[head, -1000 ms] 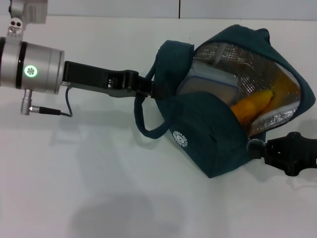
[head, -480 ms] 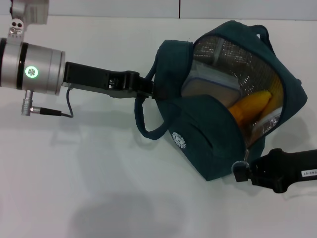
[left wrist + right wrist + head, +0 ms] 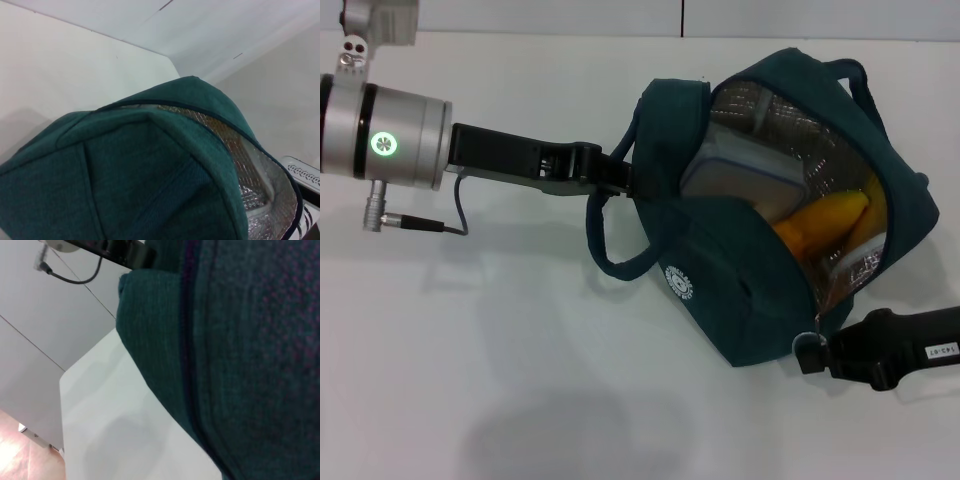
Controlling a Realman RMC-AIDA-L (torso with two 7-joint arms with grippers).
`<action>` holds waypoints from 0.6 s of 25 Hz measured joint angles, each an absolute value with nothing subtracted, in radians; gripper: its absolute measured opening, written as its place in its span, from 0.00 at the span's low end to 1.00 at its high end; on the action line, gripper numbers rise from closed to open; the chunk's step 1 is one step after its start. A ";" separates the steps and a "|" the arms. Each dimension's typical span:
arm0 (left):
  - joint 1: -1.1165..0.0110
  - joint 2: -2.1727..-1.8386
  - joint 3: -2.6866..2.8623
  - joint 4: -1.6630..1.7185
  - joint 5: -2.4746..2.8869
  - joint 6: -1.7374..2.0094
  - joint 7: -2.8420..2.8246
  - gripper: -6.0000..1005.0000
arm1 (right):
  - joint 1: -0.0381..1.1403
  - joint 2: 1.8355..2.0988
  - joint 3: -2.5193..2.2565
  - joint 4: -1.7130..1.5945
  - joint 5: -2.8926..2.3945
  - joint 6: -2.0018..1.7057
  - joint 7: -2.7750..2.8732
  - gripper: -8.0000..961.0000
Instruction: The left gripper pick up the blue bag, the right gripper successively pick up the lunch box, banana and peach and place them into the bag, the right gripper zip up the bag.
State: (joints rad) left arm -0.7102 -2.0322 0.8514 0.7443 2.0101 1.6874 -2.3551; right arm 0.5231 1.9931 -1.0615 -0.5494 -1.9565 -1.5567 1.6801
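Note:
The blue bag (image 3: 740, 290) lies tilted on the white table with its top open, showing the silver lining. Inside it are the lunch box (image 3: 740, 178) and, beside it, the banana (image 3: 820, 222). The peach is hidden. My left gripper (image 3: 628, 181) comes in from the left and is shut on the bag's upper edge by the handles. My right gripper (image 3: 810, 352), with its white label, sits at the bag's lower right corner, shut on the zipper pull at the end of the opening. In the wrist views the bag's fabric (image 3: 150, 170) (image 3: 240, 365) fills much of the picture.
The white table (image 3: 520, 390) spreads in front of and to the left of the bag. A loose handle loop (image 3: 610, 255) hangs below my left gripper. A black cable (image 3: 450, 215) trails from the left wrist. A wall stands behind the table's far edge.
My right gripper has moved left and slightly down along the bag's lower edge with the zipper pull. The bag's opening has narrowed and the bag has shifted a little. The left arm stayed put.

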 joint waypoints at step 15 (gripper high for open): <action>-0.703 -2.031 0.847 0.744 2.011 1.688 -2.360 0.05 | 0.447 1.973 -1.014 -0.635 -1.945 -1.610 1.685 0.03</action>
